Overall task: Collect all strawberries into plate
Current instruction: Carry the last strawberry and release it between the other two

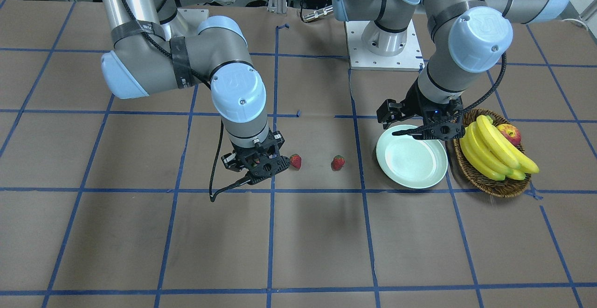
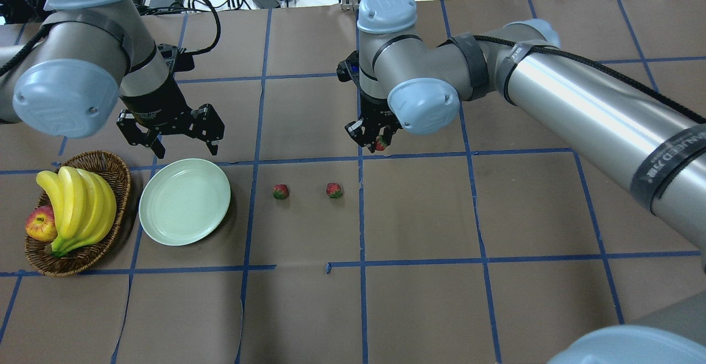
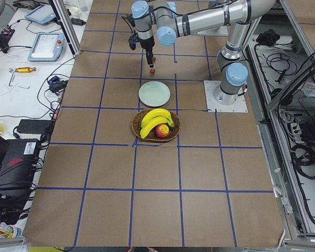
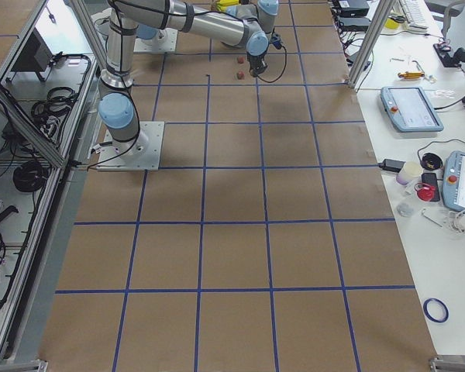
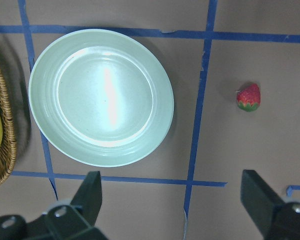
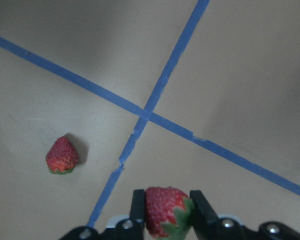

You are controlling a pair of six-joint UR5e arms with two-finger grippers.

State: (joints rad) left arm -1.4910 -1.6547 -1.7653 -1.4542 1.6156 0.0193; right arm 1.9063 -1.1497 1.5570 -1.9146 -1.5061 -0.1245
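My right gripper (image 2: 378,141) is shut on one strawberry (image 6: 165,212) and holds it above the table; it also shows in the front view (image 1: 259,162). Two more strawberries (image 2: 281,191) (image 2: 333,190) lie on the brown paper between that gripper and the plate; they also show in the front view (image 1: 295,161) (image 1: 338,162). The mint-green plate (image 2: 185,201) is empty. My left gripper (image 2: 182,142) hovers open and empty over the plate's far edge. In the left wrist view, the plate (image 5: 101,97) and one strawberry (image 5: 248,97) lie beyond the open fingers (image 5: 90,192).
A brown wicker basket (image 2: 83,253) with bananas (image 2: 77,204) and a red-yellow apple (image 2: 39,223) stands right beside the plate, on the side away from the strawberries. Blue tape lines cross the brown paper.
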